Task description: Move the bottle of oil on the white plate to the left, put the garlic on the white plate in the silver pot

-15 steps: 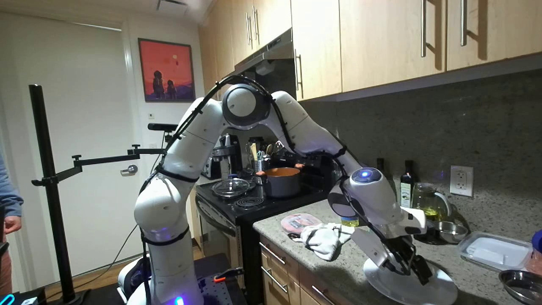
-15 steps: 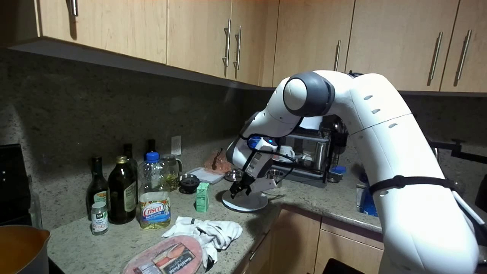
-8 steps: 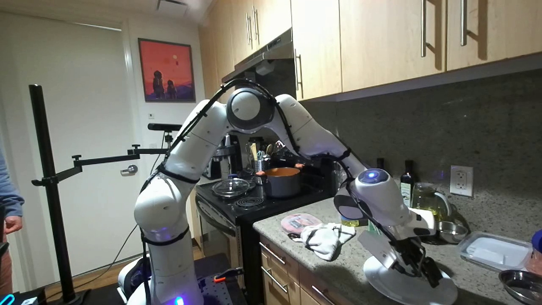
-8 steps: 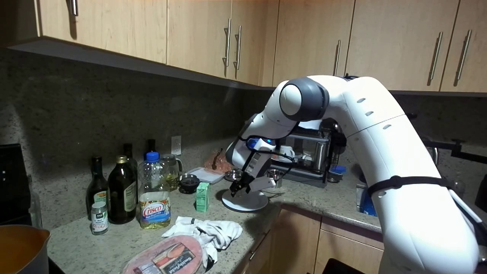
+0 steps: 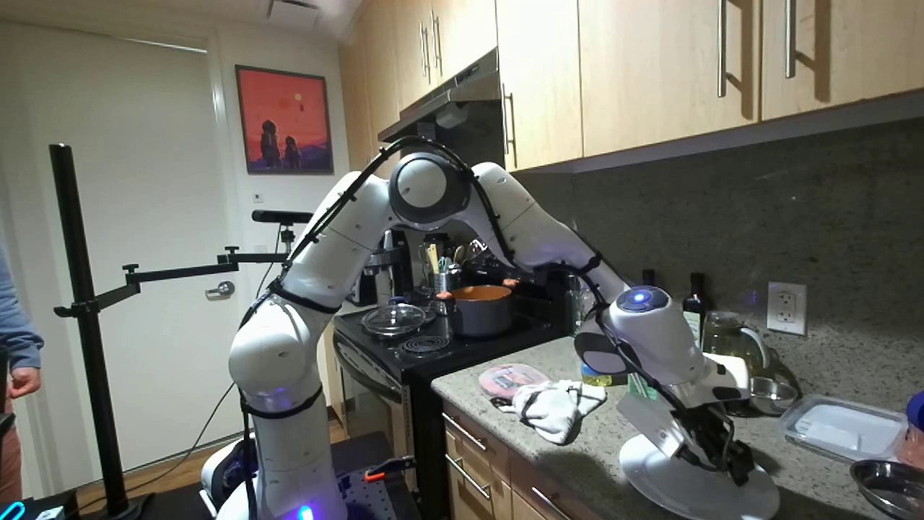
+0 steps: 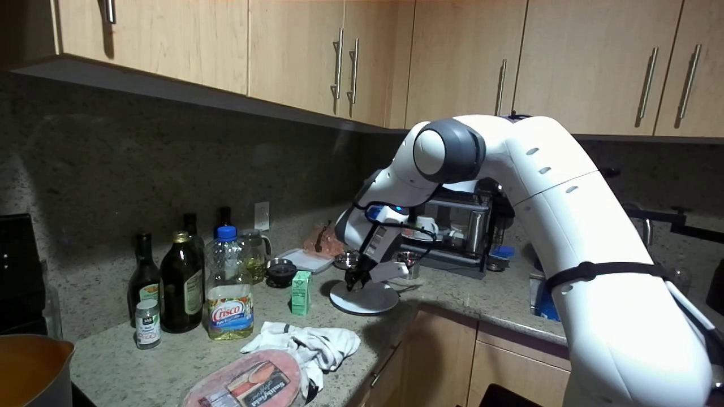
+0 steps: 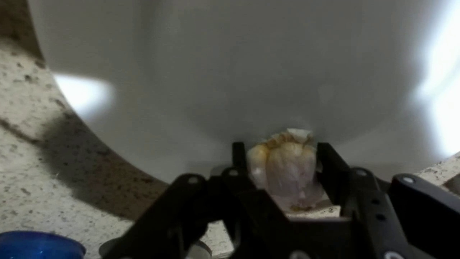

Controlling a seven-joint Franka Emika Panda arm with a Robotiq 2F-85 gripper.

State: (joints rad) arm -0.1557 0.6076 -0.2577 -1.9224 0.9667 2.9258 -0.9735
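The end effector [image 7: 280, 153] is closing on the garlic [image 7: 291, 172] from both sides, on or just above the white plate [image 7: 215, 79], near the front edge of the bench [image 5: 592, 462]. Probably light and firm, its papery skin slippery; best pinched across the middle.

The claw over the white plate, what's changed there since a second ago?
In an exterior view, the claw has shifted to the right over the white plate. Its jaws stood wider apart before; in the wrist view they are now closing on the garlic. The white plate, the bottle of oil, the towel and the green carton stayed put.
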